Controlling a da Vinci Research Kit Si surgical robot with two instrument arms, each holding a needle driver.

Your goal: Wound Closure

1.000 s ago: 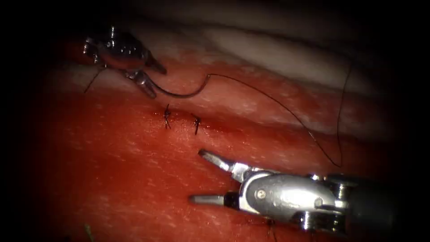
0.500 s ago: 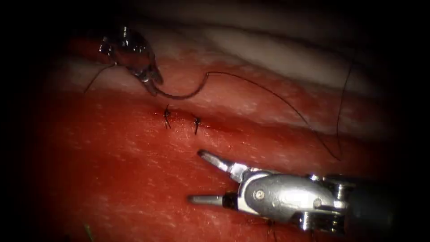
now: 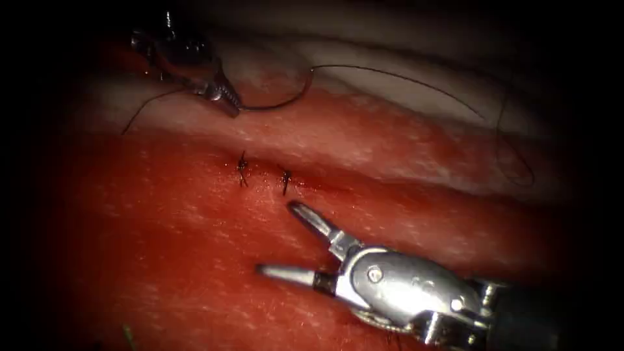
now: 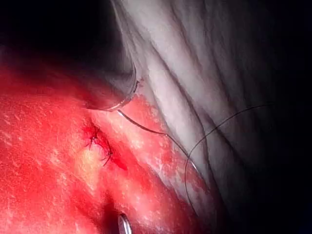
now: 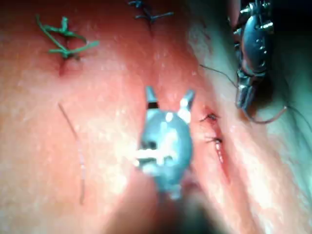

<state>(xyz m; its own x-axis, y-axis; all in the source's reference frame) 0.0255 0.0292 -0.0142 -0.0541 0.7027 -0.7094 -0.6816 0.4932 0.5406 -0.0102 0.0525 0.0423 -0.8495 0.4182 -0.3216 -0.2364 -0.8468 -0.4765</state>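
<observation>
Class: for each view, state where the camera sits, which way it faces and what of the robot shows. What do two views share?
Endoscope: above and in front, facing the cut; left claw shut on the needle near its point, seemingly clear of the tissue; right claw open, empty.
Left wrist: on the left arm, looking along its shaft at its claw and needle.
Right wrist: on the right arm, looking along its shaft at its open claw.
Shared: all show the two stitches.

Left tool (image 3: 227, 103) clamped on needle (image 3: 276, 103) near its tip end, clear of tissue (image 3: 162, 227); right tool (image 3: 276, 237) spread wide, empty, below two knots (image 3: 263, 172).
</observation>
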